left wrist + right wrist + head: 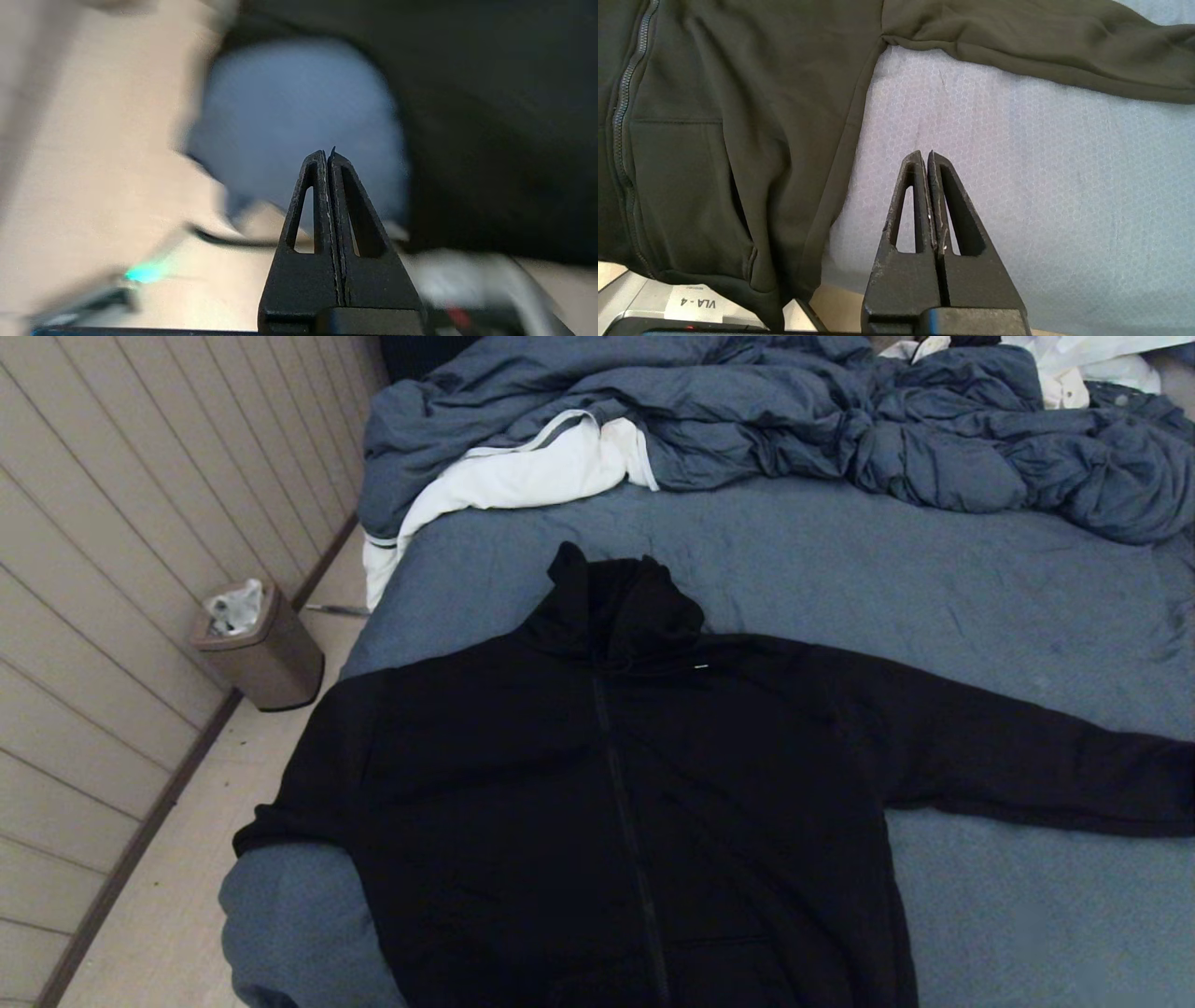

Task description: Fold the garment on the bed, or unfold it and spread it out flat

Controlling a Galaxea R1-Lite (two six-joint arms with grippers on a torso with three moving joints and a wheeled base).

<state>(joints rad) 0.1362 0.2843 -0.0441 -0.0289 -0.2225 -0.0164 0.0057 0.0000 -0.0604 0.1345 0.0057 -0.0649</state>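
Right hand (930,156) closed, empty — garment (738,116) just beside; left hand (327,154) closed too.

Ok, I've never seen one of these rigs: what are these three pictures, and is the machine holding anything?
It is a two-armed robot facing a bed. The wide picture comes from its head camera: a black zip hoodie lies spread flat on the blue sheet, with a rumpled duvet, a white cloth and a floor bin beyond. The other two come from cameras on each wrist. The left claw and right claw are both shut and hold nothing.
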